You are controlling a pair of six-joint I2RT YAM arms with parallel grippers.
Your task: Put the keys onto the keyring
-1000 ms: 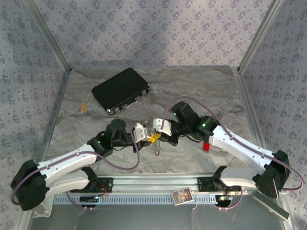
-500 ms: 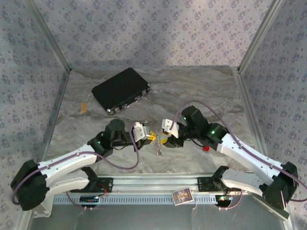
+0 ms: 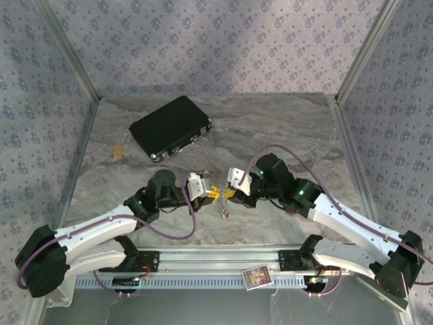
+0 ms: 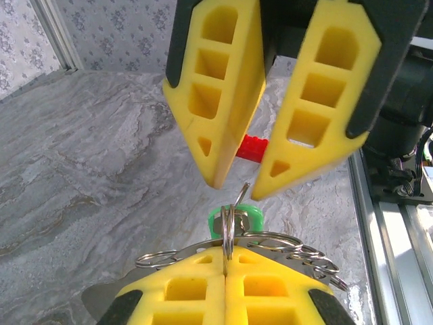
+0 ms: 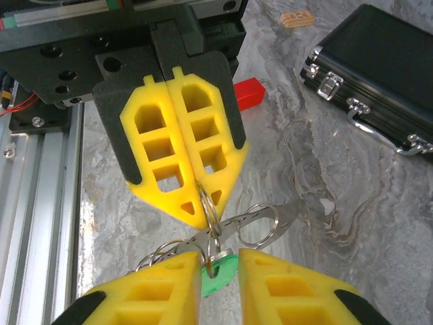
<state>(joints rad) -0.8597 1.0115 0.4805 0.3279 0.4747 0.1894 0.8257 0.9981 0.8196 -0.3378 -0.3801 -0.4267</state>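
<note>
Currently, I read the left gripper [image 4: 224, 256] as clamped flat on the keyring [image 4: 227, 227], holding it edge-up over the table [image 4: 101, 169]. The right gripper [image 5: 220, 263] stands narrowly parted, its jaws flanking the green key [image 5: 218, 283], which sits against the ring. I cannot confirm that this key is threaded on. I judge the task partway at best: any other keys are unaccounted for.

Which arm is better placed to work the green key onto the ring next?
Right. The right gripper stands open astride the green key, close against the keyring. The left gripper is shut on that keyring, so it is probably better kept as the holder.
</note>
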